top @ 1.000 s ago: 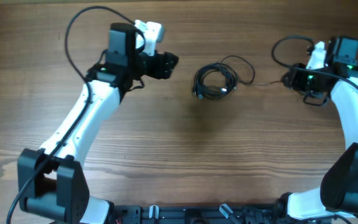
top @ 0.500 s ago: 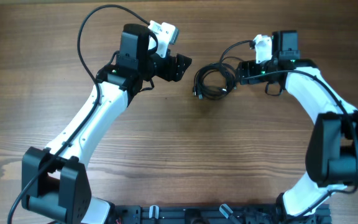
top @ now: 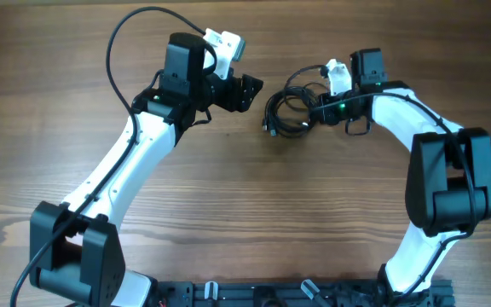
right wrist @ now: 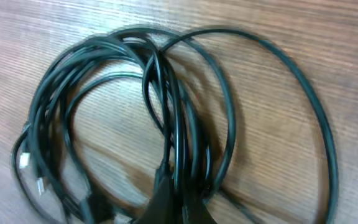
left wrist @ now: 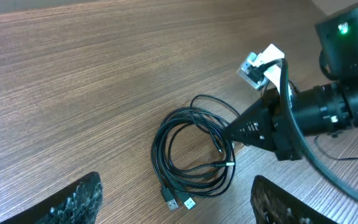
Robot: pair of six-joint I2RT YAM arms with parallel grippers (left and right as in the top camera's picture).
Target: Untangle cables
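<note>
Since the earlier frame the right arm has swung further to the left, and its tip has come from just beside the bundle onto it. The left arm has stayed where it was, and so has the coil.

On the left, the left gripper (top: 246,92) hangs over the wooden table (top: 228,213), just left of the cables (top: 290,112) and apart from them. Its wrist view shows its fingers (left wrist: 79,200) spread wide at the two lower corners, with nothing held between them. The left gripper (left wrist: 179,206) looks down across the coil.

In the middle, the cables (left wrist: 194,158) lie flat on the table as one loose black coil of several loops, at the far side of the table between the two arms. Two plugs (left wrist: 179,202) stick out at the near left edge of the coil. One wider loop (right wrist: 278,93) spreads out from the bundle.

On the right, the right gripper (top: 316,111) meets the right edge of the coil. From the left wrist camera the right gripper (left wrist: 227,133) looks like a dark cone, jaws pressed together to a point that touches the strands. In its own view the right gripper (right wrist: 173,200) sits at the bottom edge, where several strands of the cables (right wrist: 135,106) run into the tip. I cannot tell if a strand is pinched there.
</note>
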